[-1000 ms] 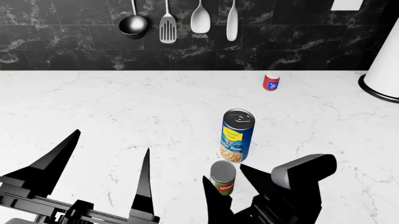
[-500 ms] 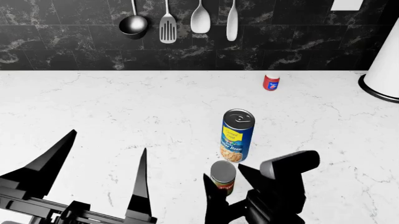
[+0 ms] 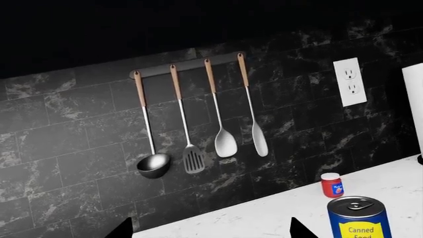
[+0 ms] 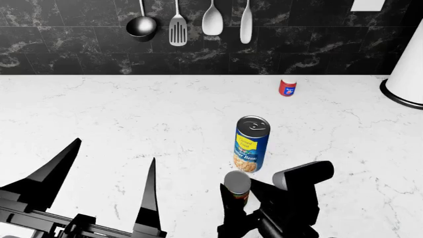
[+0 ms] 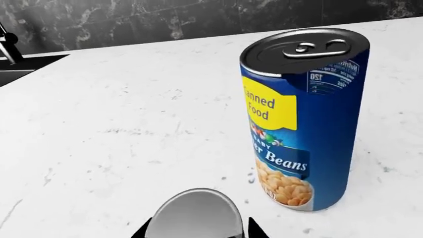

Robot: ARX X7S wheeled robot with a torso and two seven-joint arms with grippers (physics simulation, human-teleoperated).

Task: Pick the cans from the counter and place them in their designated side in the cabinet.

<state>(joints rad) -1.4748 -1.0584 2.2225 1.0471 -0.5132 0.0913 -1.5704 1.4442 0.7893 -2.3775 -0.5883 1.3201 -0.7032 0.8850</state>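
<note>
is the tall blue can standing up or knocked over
Upright: the tall blue can stands on its base on the counter, pull-tab lid facing up.

- Tall blue can (image 5: 300, 119): its yellow label reads "Canned Food"; lower down, white lettering ends in "Beans" above a picture of beans.
- Same can, panel near the top rim: the number "120"; the remaining small print is too fine to read.
- Small red can (image 4: 288, 87): blue label, text illegible.
- Short green can (image 4: 237, 187): red label, lettering unreadable.
</note>
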